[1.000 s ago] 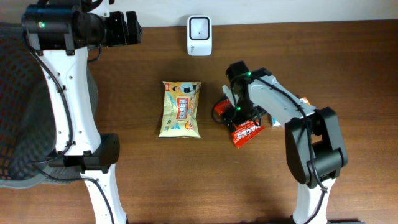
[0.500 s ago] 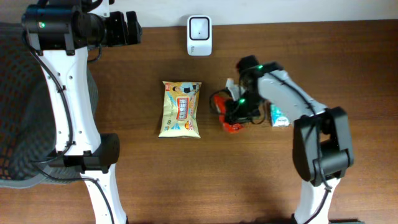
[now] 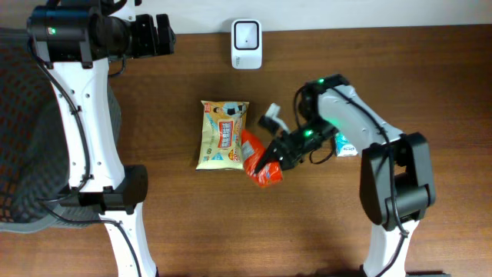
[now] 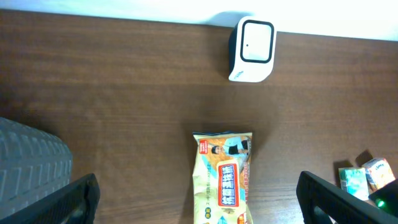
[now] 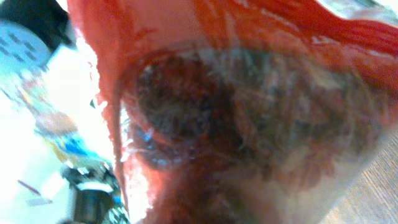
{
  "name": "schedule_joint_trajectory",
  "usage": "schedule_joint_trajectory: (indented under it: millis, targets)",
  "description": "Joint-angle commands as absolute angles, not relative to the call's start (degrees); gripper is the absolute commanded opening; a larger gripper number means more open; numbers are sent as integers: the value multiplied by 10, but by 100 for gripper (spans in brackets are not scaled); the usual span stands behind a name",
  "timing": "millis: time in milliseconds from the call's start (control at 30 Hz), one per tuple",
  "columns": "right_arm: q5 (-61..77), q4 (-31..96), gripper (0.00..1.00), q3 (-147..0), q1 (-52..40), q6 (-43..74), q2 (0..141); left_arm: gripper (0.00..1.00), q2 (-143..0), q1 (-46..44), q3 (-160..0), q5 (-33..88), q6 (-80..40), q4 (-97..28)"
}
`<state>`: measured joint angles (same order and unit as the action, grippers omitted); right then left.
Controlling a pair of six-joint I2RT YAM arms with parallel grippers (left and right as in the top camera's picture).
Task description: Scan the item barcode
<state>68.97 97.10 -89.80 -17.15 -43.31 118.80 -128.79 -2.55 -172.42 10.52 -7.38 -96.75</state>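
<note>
The right jaws are shut tight on the red packet (image 3: 260, 163). The packet is in the middle of the counter (image 3: 430, 69), just beside the yellow snack bag (image 3: 223, 135). It hangs above the counter. From the right wrist, the packet fills almost the whole picture. It has a see-through window with dark brown food inside. No barcode shows on that side.

The left jaws are wide open and hold nothing. They hang near the back left corner, far from the packet.

The white scanner (image 3: 247, 33) stands at the back edge of the counter, well apart from the packet. I think the step now is to turn the packet over and put it down near the yellow bag.

To do that well, the right arm (image 3: 354, 115) has already lifted the packet up, so it does not push the yellow bag or the small white thing (image 3: 270, 119) near it. The packet is soft and may flop, so a slow move is best. The barcode is likely on a side we cannot see. Later, the arm should turn the packet until the barcode faces the front of the scanner. The skin of the packet should be flat there, not crumpled. The jaws must not cover the barcode. Hold it close and steady for a moment.
</note>
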Motion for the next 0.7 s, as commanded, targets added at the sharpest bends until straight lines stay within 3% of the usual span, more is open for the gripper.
schedule_joint_trajectory:
  millis: [0, 100, 667]
  targets:
    - [652, 974, 4, -900, -225, -476, 1182, 99, -1279, -23, -1731, 109, -77, -967]
    - [638, 974, 4, -900, -263, -476, 1182, 99, -1279, -23, -1731, 109, -77, -967]
    - [637, 973, 4, -900, -262, -478, 1182, 99, -1279, -23, -1731, 109, -77, -967]
